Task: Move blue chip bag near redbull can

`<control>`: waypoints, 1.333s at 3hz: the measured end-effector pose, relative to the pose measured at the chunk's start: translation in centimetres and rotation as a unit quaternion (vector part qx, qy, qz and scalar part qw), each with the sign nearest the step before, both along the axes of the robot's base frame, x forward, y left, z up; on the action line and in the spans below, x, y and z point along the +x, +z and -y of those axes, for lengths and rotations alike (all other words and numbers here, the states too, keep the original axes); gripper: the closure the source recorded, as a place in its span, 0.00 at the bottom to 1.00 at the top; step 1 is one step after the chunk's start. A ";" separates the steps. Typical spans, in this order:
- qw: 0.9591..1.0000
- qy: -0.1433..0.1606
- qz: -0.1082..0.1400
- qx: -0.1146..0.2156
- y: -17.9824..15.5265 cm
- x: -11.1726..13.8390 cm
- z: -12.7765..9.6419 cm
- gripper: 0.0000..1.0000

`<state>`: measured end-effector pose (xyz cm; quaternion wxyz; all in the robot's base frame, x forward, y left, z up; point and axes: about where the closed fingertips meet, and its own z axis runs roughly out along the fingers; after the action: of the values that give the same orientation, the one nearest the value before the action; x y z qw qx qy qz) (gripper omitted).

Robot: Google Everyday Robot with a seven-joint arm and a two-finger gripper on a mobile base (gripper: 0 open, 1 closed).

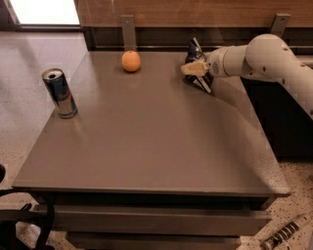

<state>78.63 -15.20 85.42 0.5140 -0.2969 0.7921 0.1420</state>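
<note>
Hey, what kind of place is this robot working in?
Probably an office break area or test lab: a grey table on speckled floor, wood panelling behind. The hand is at the blue chip bag, far right.

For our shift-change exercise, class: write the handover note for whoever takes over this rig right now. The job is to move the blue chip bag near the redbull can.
Pincer: at the table's far right, against the blue chip bag; a grip cannot be confirmed.
Redbull can: upright near the left edge, far from the bag.
Orange: at the back, between them.
Done: pincer is at the bag.
Left: secure the bag, carry it left, set it beside the can.
</note>
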 end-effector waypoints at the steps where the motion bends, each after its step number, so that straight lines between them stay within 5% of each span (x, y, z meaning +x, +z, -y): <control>1: 1.000 0.002 -0.001 0.000 -0.2 0.0 -0.3 0.67; 2: 1.000 0.004 -0.002 0.001 -0.3 0.1 -0.5 0.90; 4: 1.000 0.005 -0.003 0.001 -0.5 0.1 -0.7 1.00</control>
<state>78.73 -14.48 84.96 0.5111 -0.3000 0.7921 0.1462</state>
